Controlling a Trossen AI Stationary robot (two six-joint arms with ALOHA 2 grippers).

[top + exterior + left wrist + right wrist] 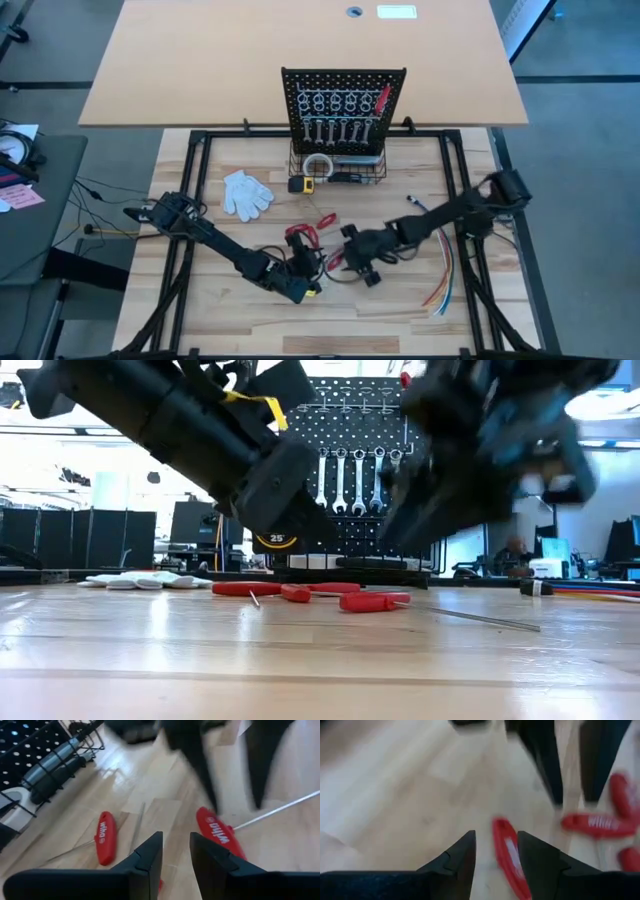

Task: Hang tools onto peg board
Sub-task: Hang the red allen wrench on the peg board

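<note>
Several red-handled tools (pixel 300 236) lie flat on the wooden table in front of the peg board (pixel 343 100); they also show in the low view (pixel 375 600). Silver wrenches (pixel 335 130) and one red tool (pixel 382 98) hang on the board. My left gripper (pixel 175 854) is open and low over the table, between two red handles (pixel 106 837) (pixel 220 832). My right gripper (pixel 495 851) is open, facing the left one, with its fingers on either side of a red handle (pixel 507 855) lying below them. The two grippers stand close together (pixel 308 272) (pixel 340 258).
A black wire basket (pixel 335 172) at the board's base holds a tape roll and a dark tool. A white glove (pixel 245 192) and a yellow tape measure (pixel 300 184) lie nearby. Coloured wires (pixel 445 280) lie at the right. A thin metal rod (pixel 480 618) lies on the table.
</note>
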